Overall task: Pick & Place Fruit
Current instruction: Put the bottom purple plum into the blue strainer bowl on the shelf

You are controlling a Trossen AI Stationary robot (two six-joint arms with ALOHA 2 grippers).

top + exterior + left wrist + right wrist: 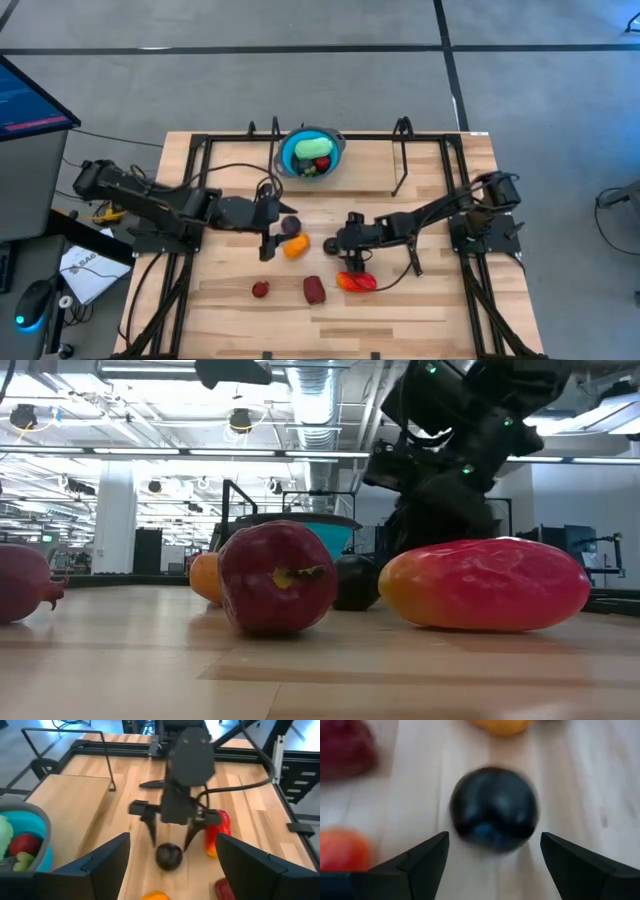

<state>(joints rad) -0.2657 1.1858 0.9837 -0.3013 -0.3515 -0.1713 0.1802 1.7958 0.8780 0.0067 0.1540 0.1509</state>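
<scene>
A: Where are we on the fruit?

B: R gripper [169, 840] is down over the dark plum [169, 856] mid-table, fingers spread wide either side of it, not touching. From its own cam the plum [494, 810] sits dead centre between the fingers, so we judge it's lined up for a pinch.

A: And the L?

B: L gripper [268, 240] is still moving, high above the table, fingers wide, nothing in them. We think it's staying high so the two arms don't clash over the same patch.

A: Bowl?

B: Blue bowl [336, 148] at the far edge between the rails holds a pale green piece [309, 148] plus red and green bits, so some is done already.

A: What's left out?

B: Plum, purple, orange, a small red one [260, 289], a maroon one [314, 289], and the big red-orange mango [485, 584] right by the R arm. Low cam shows the maroon one [276, 577] as apple-like, stem facing us.

A: Risk?

B: Plum's round, so it could roll off if the close isn't centred.
</scene>
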